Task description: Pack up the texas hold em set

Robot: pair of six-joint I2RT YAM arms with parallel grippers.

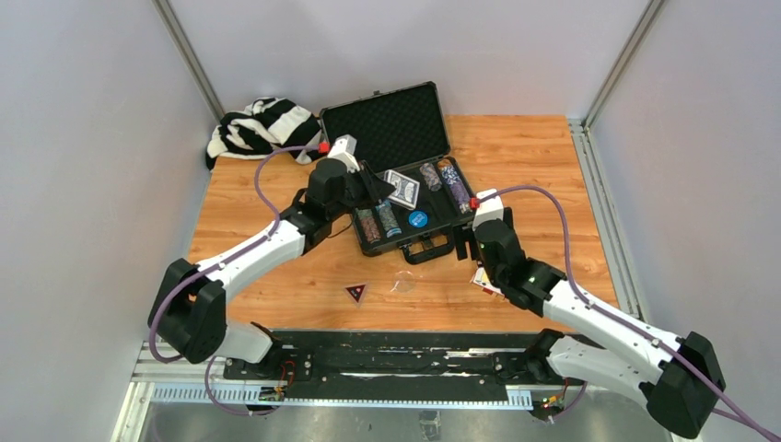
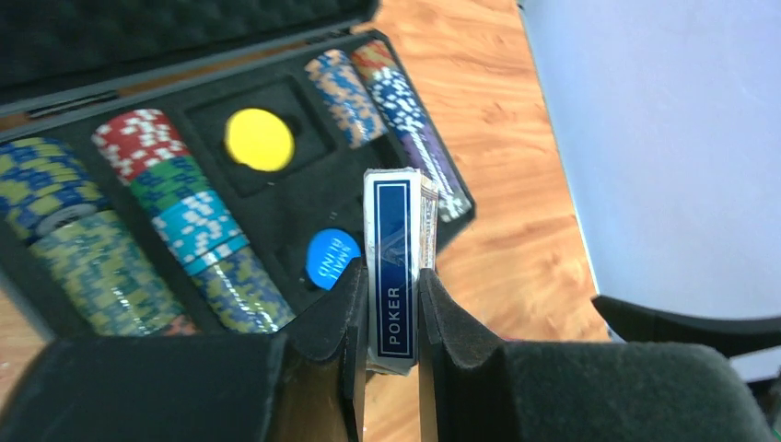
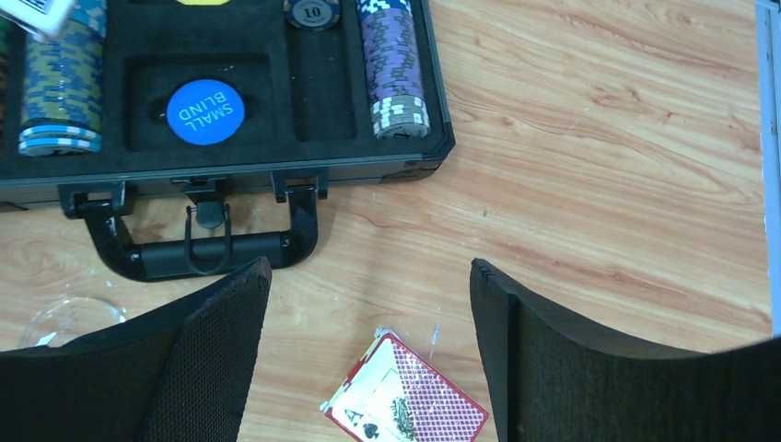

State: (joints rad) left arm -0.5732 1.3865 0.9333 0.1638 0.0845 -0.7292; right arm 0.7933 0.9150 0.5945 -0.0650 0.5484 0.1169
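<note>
The black case (image 1: 438, 232) lies open on the table, lid (image 1: 387, 124) tilted back, with chip stacks (image 2: 184, 221) in its foam slots. A yellow disc (image 2: 260, 139) and a blue "small blind" disc (image 2: 332, 258) sit in middle pockets. My left gripper (image 2: 393, 285) is shut on a blue-backed card deck (image 2: 396, 239), held on edge over the case's middle (image 1: 402, 189). My right gripper (image 3: 368, 276) stands open above the table in front of the case handle (image 3: 212, 253). A red-backed deck (image 3: 405, 401) lies on the wood below it, untouched.
A black-and-white striped cloth (image 1: 262, 127) is bunched at the back left. A small red triangular piece (image 1: 356, 293) and a clear round lid (image 3: 64, 318) lie on the wood near the case handle. Grey walls close in both sides.
</note>
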